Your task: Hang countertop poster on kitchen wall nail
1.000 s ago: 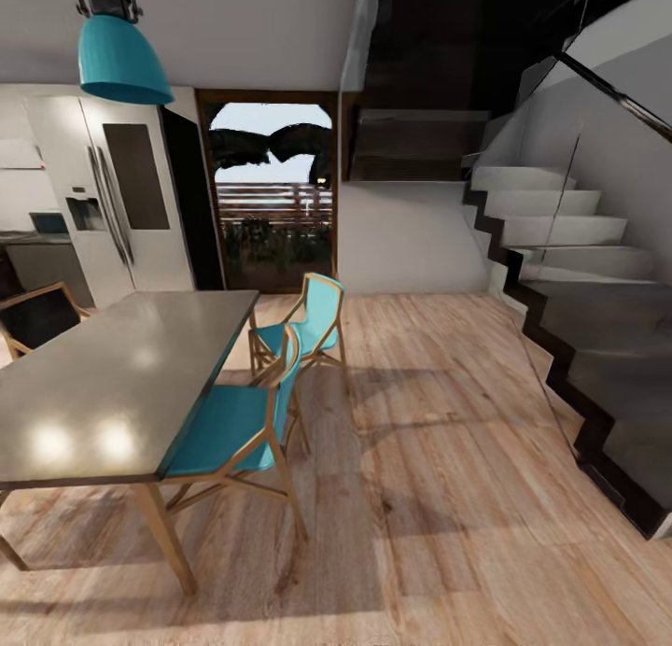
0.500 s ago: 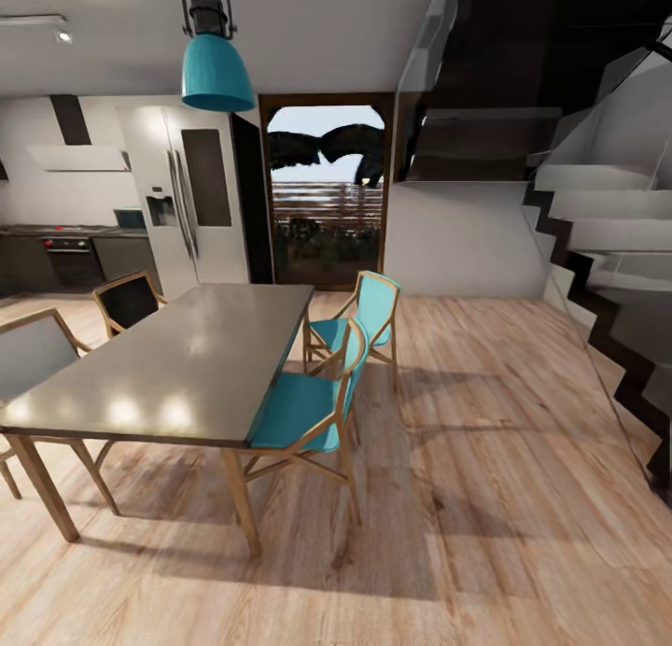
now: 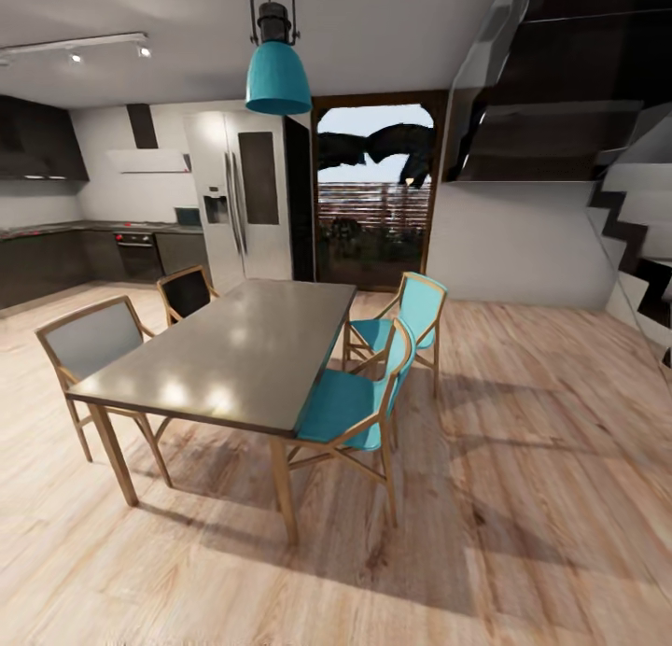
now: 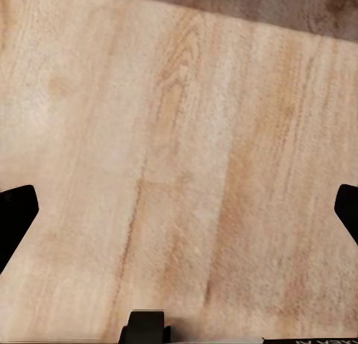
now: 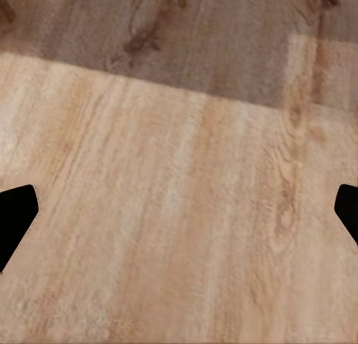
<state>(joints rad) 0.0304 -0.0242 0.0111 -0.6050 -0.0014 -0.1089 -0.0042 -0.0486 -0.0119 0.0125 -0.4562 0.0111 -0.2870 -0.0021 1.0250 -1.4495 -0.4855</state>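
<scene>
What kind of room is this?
Apparently an open-plan home kitchen-diner: a dining table with teal chairs, a fridge and dark kitchen units behind, stairs at the side.

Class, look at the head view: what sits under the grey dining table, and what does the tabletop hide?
Under the dining table: wooden legs, shadowed plank floor and teal chair tucked partway in. The top hides the floor farther back.

A grey glossy dining table (image 3: 233,352) stands on pale wood-grain floor (image 3: 523,497). At its 3 o'clock, two teal chairs (image 3: 359,399) with tan frames. At 12 o'clock hangs a teal lamp (image 3: 278,78) before a silver fridge (image 3: 245,198).
</scene>
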